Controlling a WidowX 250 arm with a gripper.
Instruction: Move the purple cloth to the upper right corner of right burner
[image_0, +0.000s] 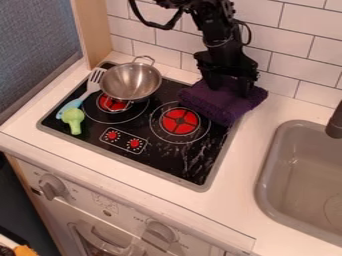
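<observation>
Directly beneath my gripper in the camera view, the purple cloth lies bunched over the upper right corner of the stovetop, beside the right burner and partly on the counter. My fingers stand parted at the cloth, which shows between them. From the top edge, my arm slants steeply downward.

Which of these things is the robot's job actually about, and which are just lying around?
Part of the job:
- purple cloth, at the right burner's upper right
- right burner, the landmark for placing it
- gripper, at the cloth

Just lying about:
- metal pan, by the left burner
- spatula
- light-green object, possibly a toy
</observation>
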